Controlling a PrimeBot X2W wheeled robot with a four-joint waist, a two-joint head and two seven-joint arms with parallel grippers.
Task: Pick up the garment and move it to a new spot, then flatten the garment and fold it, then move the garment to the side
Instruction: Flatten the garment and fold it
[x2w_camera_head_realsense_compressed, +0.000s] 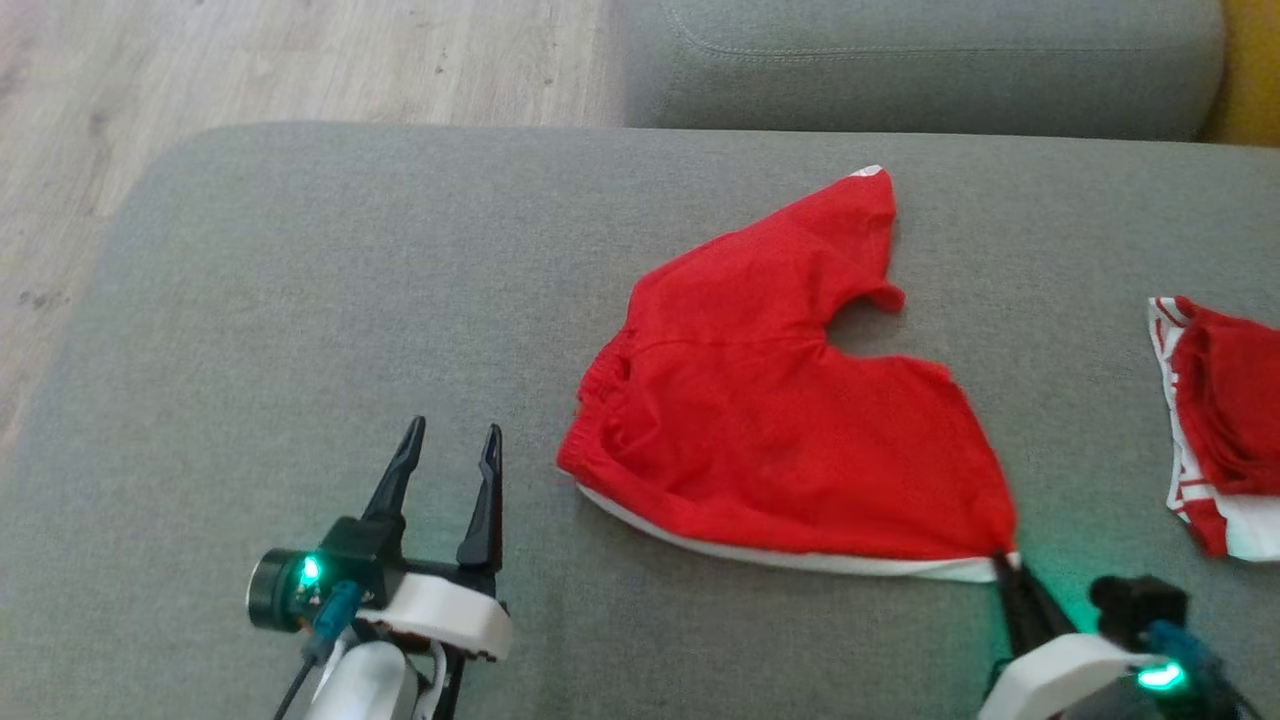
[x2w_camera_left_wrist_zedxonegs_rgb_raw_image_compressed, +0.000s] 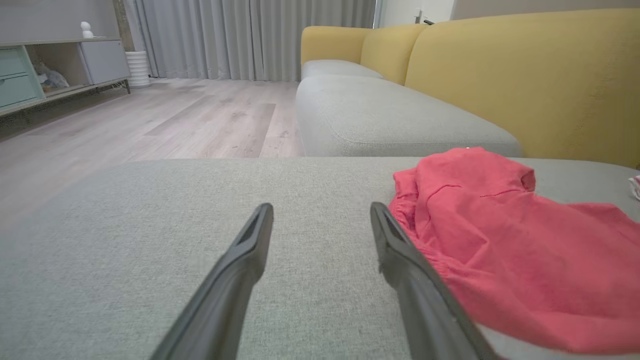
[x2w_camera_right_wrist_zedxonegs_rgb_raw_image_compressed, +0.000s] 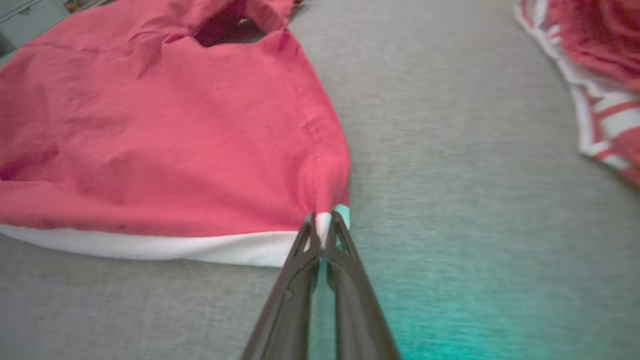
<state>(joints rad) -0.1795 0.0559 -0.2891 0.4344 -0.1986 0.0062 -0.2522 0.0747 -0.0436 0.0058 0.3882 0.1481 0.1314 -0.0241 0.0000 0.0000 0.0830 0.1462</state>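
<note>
right gripper (x2w_camera_right_wrist_zedxonegs_rgb_raw_image_compressed: 324, 225) pinching red shorts (x2w_camera_head_realsense_compressed: 770, 420) near corner, left gripper (x2w_camera_head_realsense_compressed: 447, 455) beside

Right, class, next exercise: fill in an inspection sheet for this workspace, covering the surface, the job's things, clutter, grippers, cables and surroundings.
Surface: grey cushion, bare to the left of the clothes.
Job's things: red shorts lying spread on the cushion, white trim along the near edge.
Clutter: red and white garment at the right, apart from the shorts.
Grippers: left gripper open, holding nothing, beside the shorts; right gripper shut on the shorts' near right corner.
Cables: blue cable at the left wrist.
Surroundings: wooden floor, yellow sofa back, curtains, cabinet.
</note>
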